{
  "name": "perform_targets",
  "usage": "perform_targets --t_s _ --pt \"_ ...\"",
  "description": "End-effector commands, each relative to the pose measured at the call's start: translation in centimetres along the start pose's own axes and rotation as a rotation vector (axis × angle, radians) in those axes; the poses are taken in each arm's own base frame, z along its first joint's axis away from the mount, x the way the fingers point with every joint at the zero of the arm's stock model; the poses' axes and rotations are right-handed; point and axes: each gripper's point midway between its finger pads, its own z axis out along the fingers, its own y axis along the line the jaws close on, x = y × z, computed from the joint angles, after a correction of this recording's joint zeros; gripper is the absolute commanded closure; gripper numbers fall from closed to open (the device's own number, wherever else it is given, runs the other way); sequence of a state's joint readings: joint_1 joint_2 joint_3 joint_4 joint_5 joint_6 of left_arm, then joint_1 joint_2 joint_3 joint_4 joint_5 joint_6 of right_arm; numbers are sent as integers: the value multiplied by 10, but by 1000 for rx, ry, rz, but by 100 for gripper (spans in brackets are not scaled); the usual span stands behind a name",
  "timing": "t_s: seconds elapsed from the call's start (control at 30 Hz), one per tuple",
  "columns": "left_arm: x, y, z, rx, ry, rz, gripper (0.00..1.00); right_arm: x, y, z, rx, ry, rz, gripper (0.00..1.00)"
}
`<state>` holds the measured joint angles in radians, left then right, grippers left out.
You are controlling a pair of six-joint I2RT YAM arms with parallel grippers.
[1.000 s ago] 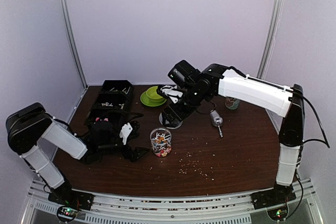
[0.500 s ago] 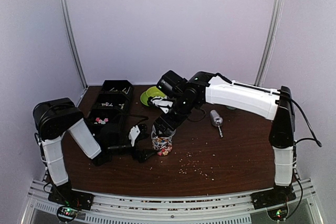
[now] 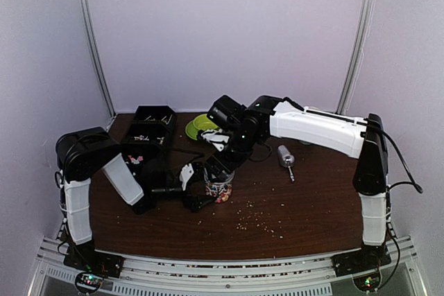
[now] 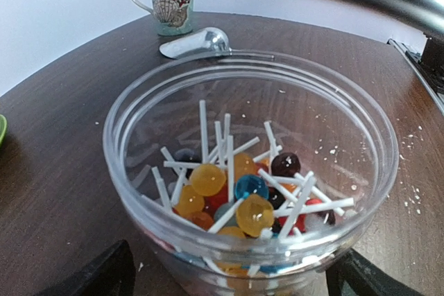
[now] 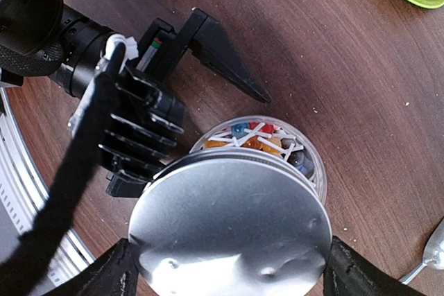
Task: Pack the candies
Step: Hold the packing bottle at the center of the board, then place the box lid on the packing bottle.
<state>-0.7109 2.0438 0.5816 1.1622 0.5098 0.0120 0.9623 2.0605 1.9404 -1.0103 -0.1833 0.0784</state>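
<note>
Left jaws wide apart, flanking clear jar of lollipops, right jaws clamped on metal lid

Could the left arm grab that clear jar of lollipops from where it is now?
Probably yes. The left gripper stands open with a finger on either side of the jar, and nothing lies between them and its wall. The silver lid in the right gripper hangs above the rim, clear of the sides.
</note>
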Motion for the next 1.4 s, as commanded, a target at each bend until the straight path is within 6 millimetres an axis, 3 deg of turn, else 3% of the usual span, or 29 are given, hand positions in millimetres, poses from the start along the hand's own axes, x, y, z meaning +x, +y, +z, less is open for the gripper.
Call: perform_targets --t_s 0.0,0.37,1.37 --pt "-6 -6 11 63 -28 40 2 3 -9 -1 7 17 31 11" --pt "-11 -15 18 134 -84 32 4 14 -29 8 30 53 79 10" --pt "-5 -18 16 111 -126 26 12 2 -8 23 -24 53 72 10"
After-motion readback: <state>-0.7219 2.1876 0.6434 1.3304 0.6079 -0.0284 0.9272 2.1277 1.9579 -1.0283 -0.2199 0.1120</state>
